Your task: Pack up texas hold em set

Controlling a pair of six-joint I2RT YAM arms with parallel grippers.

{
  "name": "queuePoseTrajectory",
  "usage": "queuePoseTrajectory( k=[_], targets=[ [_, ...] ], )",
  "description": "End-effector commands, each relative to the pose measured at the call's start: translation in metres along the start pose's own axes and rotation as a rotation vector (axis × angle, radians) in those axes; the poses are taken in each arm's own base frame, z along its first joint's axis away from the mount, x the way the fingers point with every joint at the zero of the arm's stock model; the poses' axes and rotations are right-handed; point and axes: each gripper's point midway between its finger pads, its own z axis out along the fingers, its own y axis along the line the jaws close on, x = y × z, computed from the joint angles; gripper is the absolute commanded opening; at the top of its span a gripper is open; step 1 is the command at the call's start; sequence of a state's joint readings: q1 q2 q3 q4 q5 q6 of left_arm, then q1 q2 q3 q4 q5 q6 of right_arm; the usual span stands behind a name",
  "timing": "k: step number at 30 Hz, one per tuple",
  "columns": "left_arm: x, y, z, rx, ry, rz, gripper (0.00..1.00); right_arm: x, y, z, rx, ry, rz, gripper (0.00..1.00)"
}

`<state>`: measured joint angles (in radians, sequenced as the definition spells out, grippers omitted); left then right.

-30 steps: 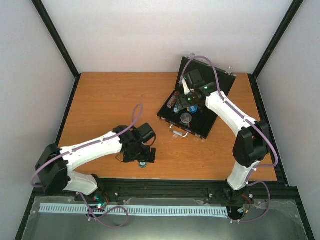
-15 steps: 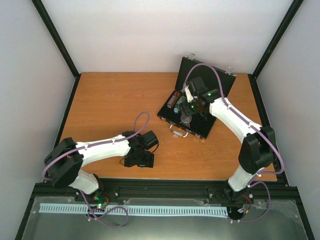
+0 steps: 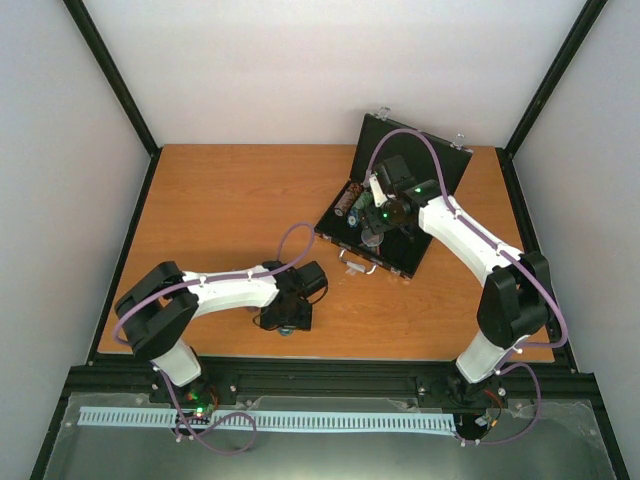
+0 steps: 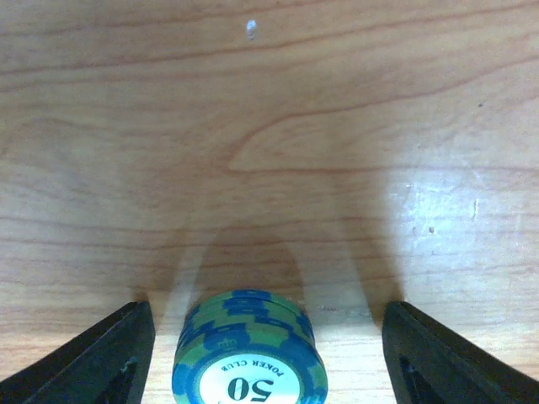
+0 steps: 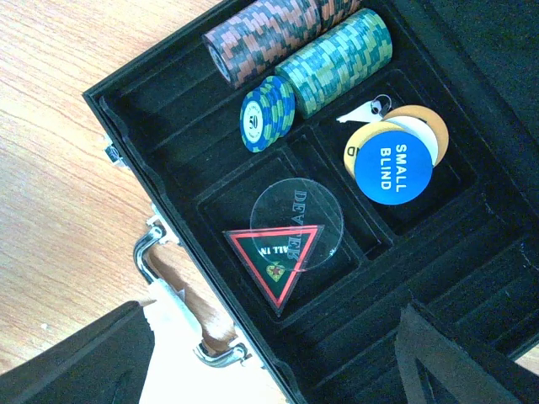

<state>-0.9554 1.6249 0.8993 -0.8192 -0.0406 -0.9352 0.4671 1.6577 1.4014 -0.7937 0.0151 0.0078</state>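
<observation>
Left of the open case point(image 5: 472, 278), nearer the arm bases, a short chip stack point(image 4: 250, 353) stands untouched between the left gripper's point(image 4: 267, 318) parted jaws. The right gripper point(image 5: 274, 341) hangs over the case, jaws apart.

A robot lab cell, not a home or a shop. Plain white panels point(image 3: 330, 70) close in a wooden table point(image 3: 220, 200) on three sides, held by black metal posts point(image 3: 110, 75) at the corners. The white left arm point(image 3: 225, 290) and right arm point(image 3: 460, 235) are bolted to a black rail point(image 3: 330, 378) far behind their fingers, with purple cables point(image 3: 290, 240) looped along them. Ahead of the left fingers point(image 4: 93, 358) runs plain wood grain; a white slotted strip point(image 3: 260, 420) lies behind the rail
</observation>
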Motion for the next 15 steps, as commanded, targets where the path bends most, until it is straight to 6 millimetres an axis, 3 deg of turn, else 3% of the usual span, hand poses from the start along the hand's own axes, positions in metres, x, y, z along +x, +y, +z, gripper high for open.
queuePoseTrajectory(
  k=[1, 15],
  targets=[
    [-0.002, -0.004, 0.008, -0.009, -0.009, 0.000, 0.74, -0.003, -0.001, -0.008, 0.009, -0.026, -0.018, 0.80],
    [0.020, 0.022, 0.003, -0.011, 0.014, -0.017, 0.72, 0.001, 0.001, -0.006, -0.004, -0.018, -0.016, 0.80]
  ],
)
